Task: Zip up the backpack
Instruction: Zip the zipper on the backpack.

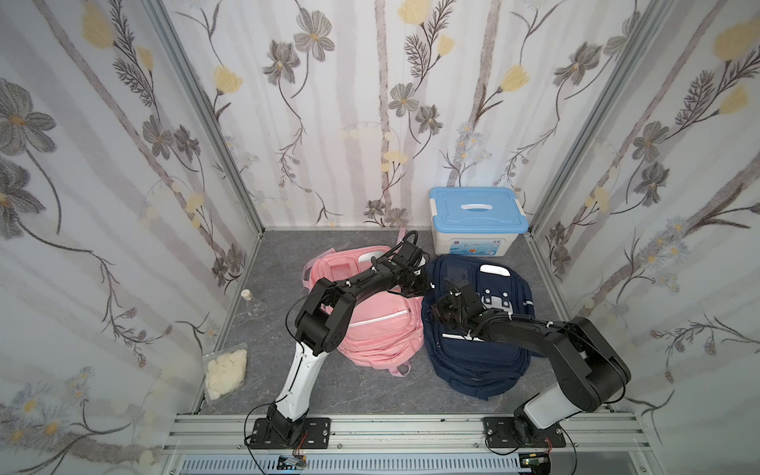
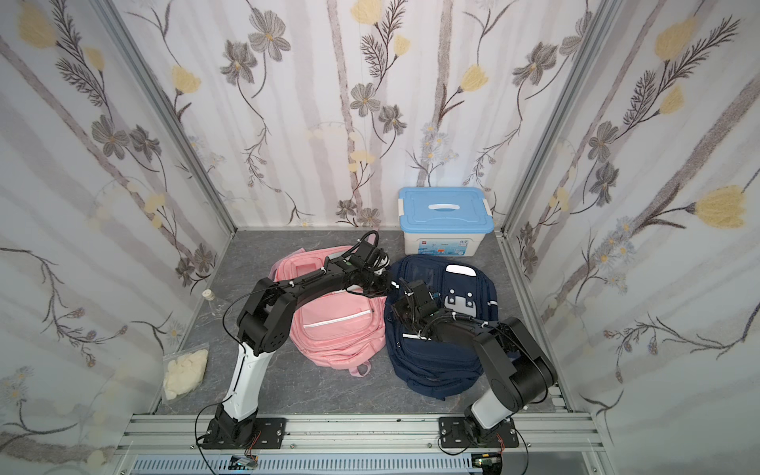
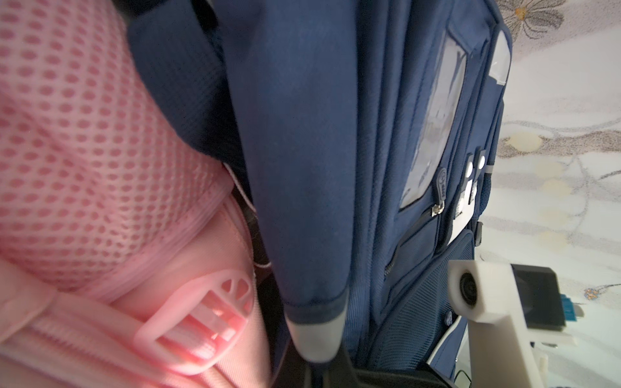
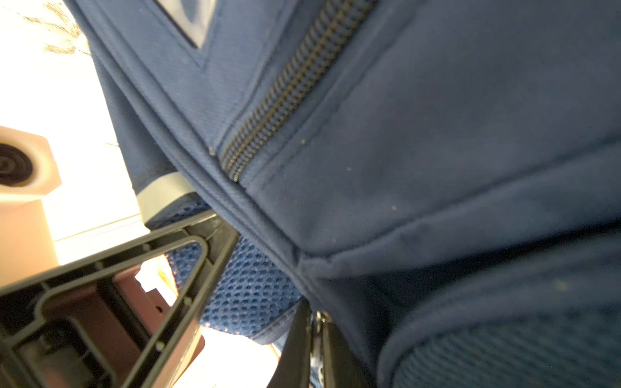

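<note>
The left pincer [image 3: 327, 373] pinched the navy backpack's [image 1: 473, 362] grey-tipped flap [image 3: 316, 336]; the right pincer [image 4: 316, 339] was pressed together, load unclear. Risk was that grip slipping, or slack fabric jamming the zipper [image 4: 289, 90].

Two backpacks [image 1: 380, 329] [image 1: 473, 362], one box [image 1: 477, 209], one flask [image 1: 253, 304], one bag [image 1: 225, 372].

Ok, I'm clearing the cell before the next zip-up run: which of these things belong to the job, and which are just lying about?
In the job:
- navy backpack
- left gripper, shut on it
- right gripper, shut on it

Lying about:
- pink backpack
- blue-lidded box
- glass flask
- bag of white pieces
</note>
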